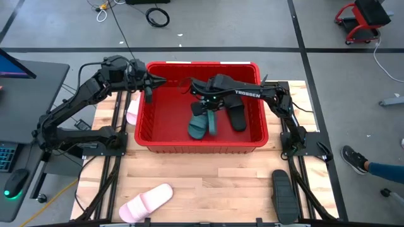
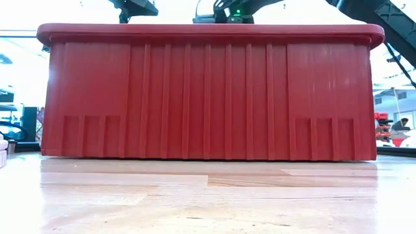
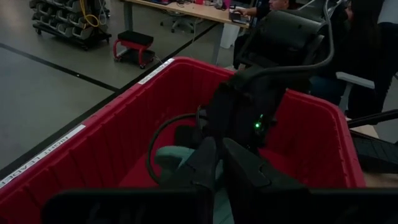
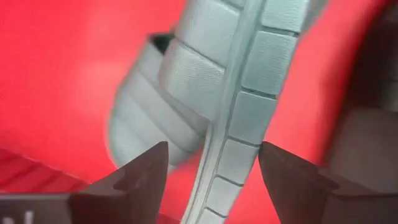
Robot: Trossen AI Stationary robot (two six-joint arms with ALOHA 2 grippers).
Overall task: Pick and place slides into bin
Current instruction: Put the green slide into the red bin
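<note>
Lying lengthwise bin-front-to-back: teal slides [image 1: 203, 122].

Teal [image 1: 203, 124], black slides [image 1: 237, 117] in red bin [image 1: 201, 144] (pink [image 1: 146, 203] outside).

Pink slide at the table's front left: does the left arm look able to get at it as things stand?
Probably yes. The pink slide lies in the open on the table, nothing over it, while the left gripper, shut, sits at the bin rim.

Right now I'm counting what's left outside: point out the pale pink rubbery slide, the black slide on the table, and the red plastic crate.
pale pink rubbery slide [image 1: 146, 202], high view, on its wide strap.
black slide on the table [image 1: 283, 195], high view, mid-sole.
red plastic crate [image 1: 201, 146], high view, on its near rim.
</note>
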